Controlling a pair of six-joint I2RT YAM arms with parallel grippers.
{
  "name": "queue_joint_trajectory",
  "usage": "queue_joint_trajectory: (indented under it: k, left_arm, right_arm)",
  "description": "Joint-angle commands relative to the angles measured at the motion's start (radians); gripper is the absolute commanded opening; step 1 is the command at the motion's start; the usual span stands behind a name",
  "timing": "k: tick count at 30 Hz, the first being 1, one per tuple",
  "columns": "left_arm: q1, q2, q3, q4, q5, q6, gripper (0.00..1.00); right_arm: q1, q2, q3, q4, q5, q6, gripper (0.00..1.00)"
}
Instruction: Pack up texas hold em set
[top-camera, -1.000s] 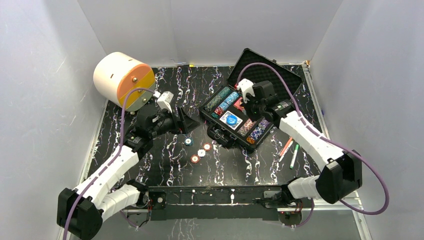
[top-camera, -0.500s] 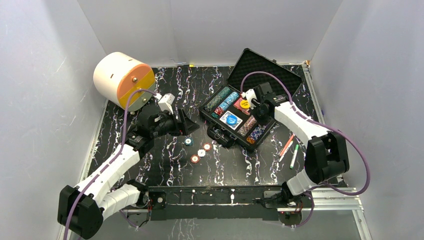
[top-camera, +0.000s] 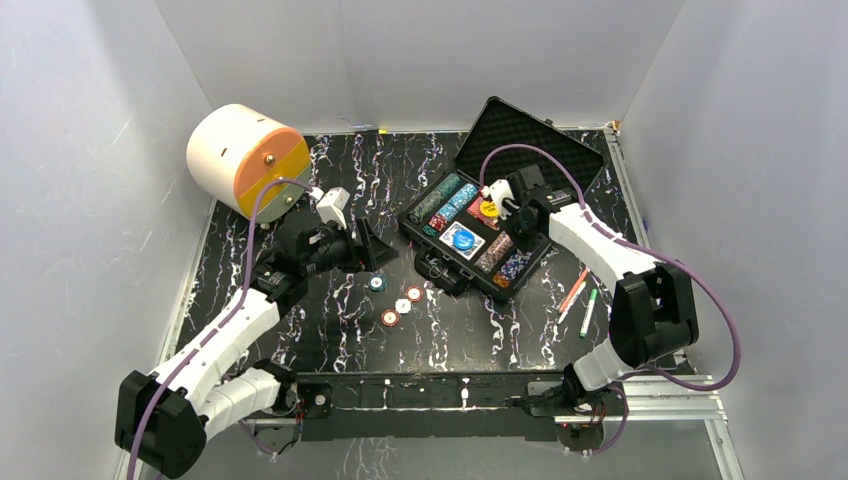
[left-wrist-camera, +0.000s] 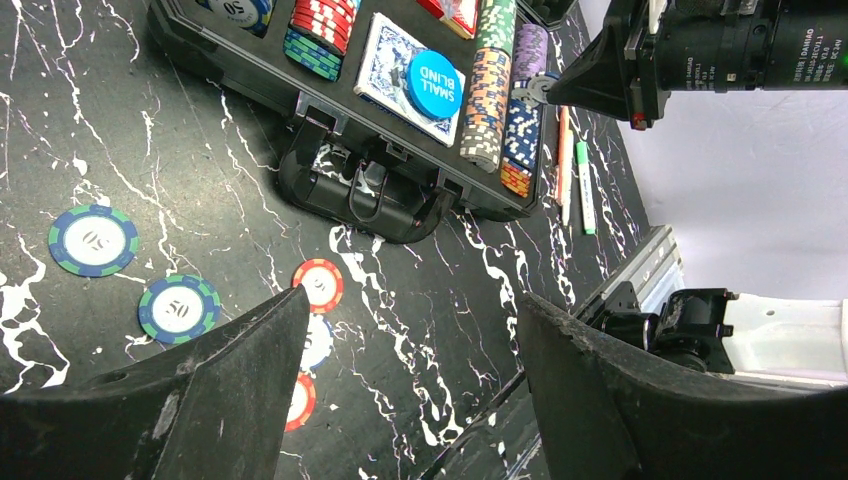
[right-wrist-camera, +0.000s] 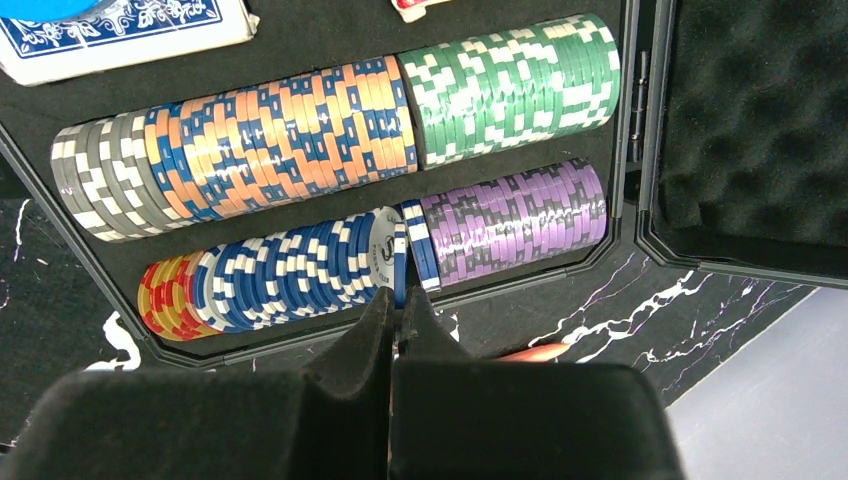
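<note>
The black case (top-camera: 437, 268) lies open at the right centre with its foam lid (top-camera: 530, 135) raised. Rows of chips fill it (right-wrist-camera: 300, 130). A card deck carries a blue "small blind" button (left-wrist-camera: 432, 83). My right gripper (right-wrist-camera: 398, 300) is shut on a blue chip held edge-on, at the gap between the blue row (right-wrist-camera: 300, 270) and the purple row (right-wrist-camera: 520, 215); it also shows in the top view (top-camera: 517, 232). My left gripper (left-wrist-camera: 410, 310) is open and empty above several loose chips: blue-green (left-wrist-camera: 93, 240), red (left-wrist-camera: 319, 284), white (top-camera: 402, 305).
A white-and-orange round drawer unit (top-camera: 245, 160) stands at the back left. A red pen (top-camera: 572, 292) and a green pen (top-camera: 588, 298) lie right of the case. The case handle (left-wrist-camera: 365, 195) faces the loose chips. White walls enclose the table.
My right arm folded in and brought its gripper down to the front chip rows of the case a second ago, then held still. The left gripper barely moved.
</note>
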Motion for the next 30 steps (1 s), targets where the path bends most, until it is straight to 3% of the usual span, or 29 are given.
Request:
queue_joint_trajectory:
  k: [1, 3, 9, 13, 15, 19, 22, 30]
  left_arm:
    - [0.002, -0.020, -0.005, 0.001, -0.004, 0.009, 0.75]
    - [0.002, -0.018, -0.003, -0.002, -0.004, 0.010, 0.75]
    - [0.003, -0.016, -0.009, -0.004, -0.004, 0.010, 0.75]
    - [0.002, -0.012, -0.009, -0.002, -0.004, 0.007, 0.75]
    - [0.002, -0.011, -0.006, -0.003, -0.004, 0.008, 0.75]
    - [0.003, -0.011, -0.008, -0.001, -0.007, 0.007, 0.75]
    - [0.002, -0.011, -0.012, 0.003, -0.009, 0.003, 0.75]
    - [0.002, -0.011, -0.016, 0.004, -0.009, 0.004, 0.75]
  right_arm:
    - [-0.005, -0.007, 0.034, -0.024, 0.010, -0.020, 0.00]
    - [-0.004, 0.002, 0.038, -0.031, 0.021, -0.018, 0.04]
    - [-0.005, -0.002, 0.050, -0.059, -0.008, -0.016, 0.30]
    - [-0.004, -0.019, 0.051, -0.045, 0.006, -0.002, 0.38]
    - [-0.004, -0.032, 0.063, -0.041, -0.010, 0.010, 0.36]
    - [-0.004, -0.056, 0.063, -0.028, -0.071, 0.012, 0.15]
    - [-0.004, -0.041, 0.056, -0.027, -0.097, 0.016, 0.06]
    - [-0.004, 0.020, 0.072, -0.020, -0.099, 0.030, 0.03]
